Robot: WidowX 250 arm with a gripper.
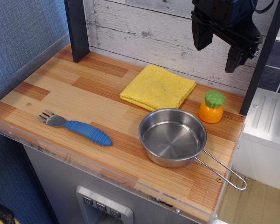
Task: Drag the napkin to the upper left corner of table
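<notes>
Wood-plank table (pixel 60 100) | napkin (pixel 157 87) flat near back wall | tool (pixel 220 45) above, fingers spread, empty

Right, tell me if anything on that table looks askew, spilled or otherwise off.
Nothing is spilled or damaged. The napkin lies flat and folded, roughly in line with the table edges. The steel pan sits upright and empty, its wire handle poking out past the table's front right edge. The gripper hangs open above, touching nothing.
</notes>
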